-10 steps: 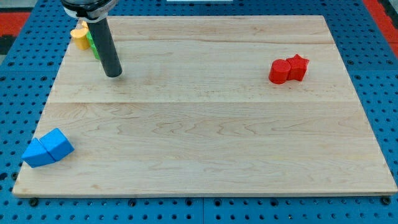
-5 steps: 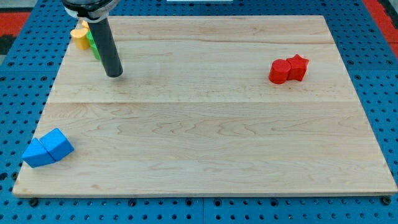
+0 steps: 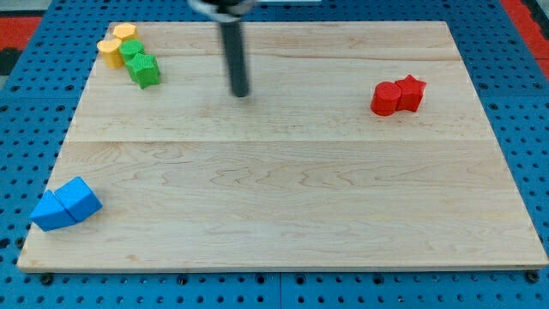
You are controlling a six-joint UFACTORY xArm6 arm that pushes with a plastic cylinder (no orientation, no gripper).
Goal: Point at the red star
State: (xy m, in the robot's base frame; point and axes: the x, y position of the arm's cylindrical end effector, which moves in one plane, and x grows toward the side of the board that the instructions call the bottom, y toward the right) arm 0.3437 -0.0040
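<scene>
The red star (image 3: 412, 92) lies near the view's right edge of the wooden board (image 3: 283, 197), touching a red round block (image 3: 386, 99) on its left. My tip (image 3: 241, 93) is down on the board at the upper middle, well to the left of the red pair. The rod above it is blurred with motion. It touches no block.
Two yellow blocks (image 3: 117, 45) and two green blocks (image 3: 140, 63) cluster at the view's top left. Two blue blocks (image 3: 66, 204) sit at the bottom left. A blue pegboard (image 3: 26, 129) surrounds the board.
My tip has moved to the right, from beside the green blocks to the board's upper middle. The green and yellow blocks now show fully. No block has moved.
</scene>
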